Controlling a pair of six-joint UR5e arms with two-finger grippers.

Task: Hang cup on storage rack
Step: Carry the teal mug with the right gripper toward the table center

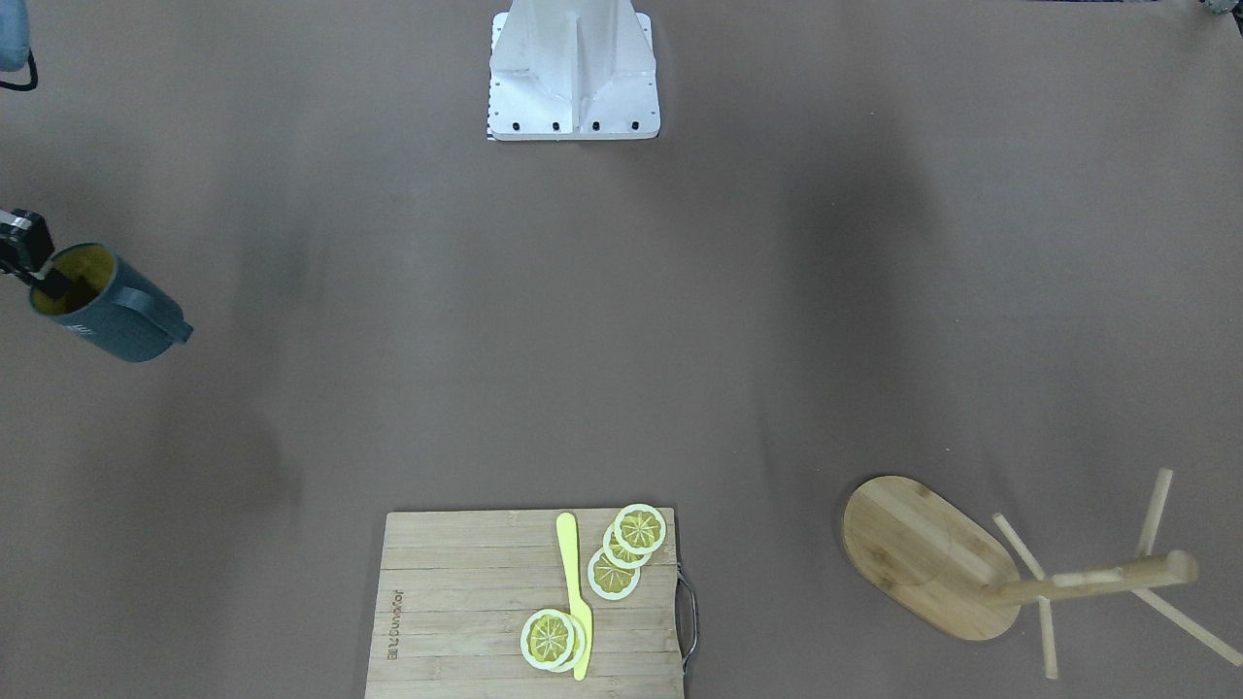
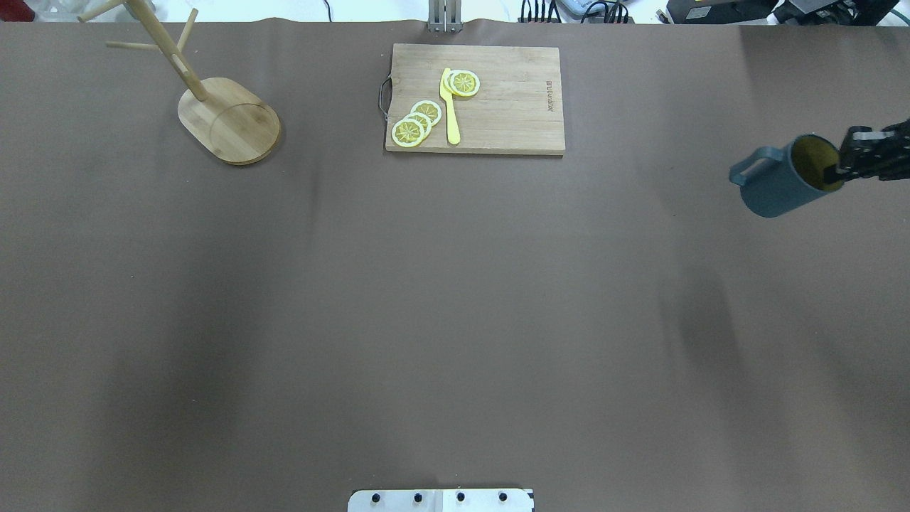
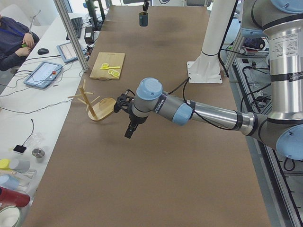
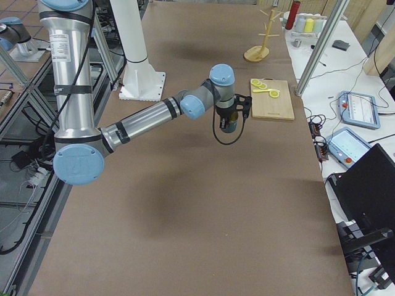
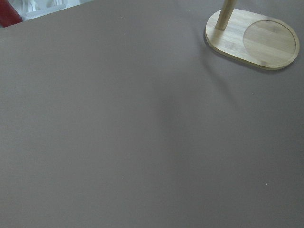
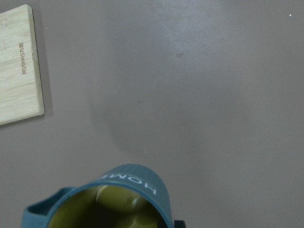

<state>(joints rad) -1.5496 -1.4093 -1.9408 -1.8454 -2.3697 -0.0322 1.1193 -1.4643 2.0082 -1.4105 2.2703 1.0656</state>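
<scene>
Behind the black left pincer (image 3: 129, 134) sit a pale-blue joint cap (image 3: 149, 88) and silver tubes (image 3: 213, 113) with black bands; a thin black cable (image 4: 215, 131) loops just below the right pincer (image 2: 837, 171).

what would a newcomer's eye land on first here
Most likely the teal cup, held in the air above the table on the robot's right by the right gripper, its jaws pinching the rim. Next comes the bamboo storage rack, standing at the far left corner, opposite the cup. Between them at the far edge lies the cutting board with lemon slices and a yellow knife.
</scene>
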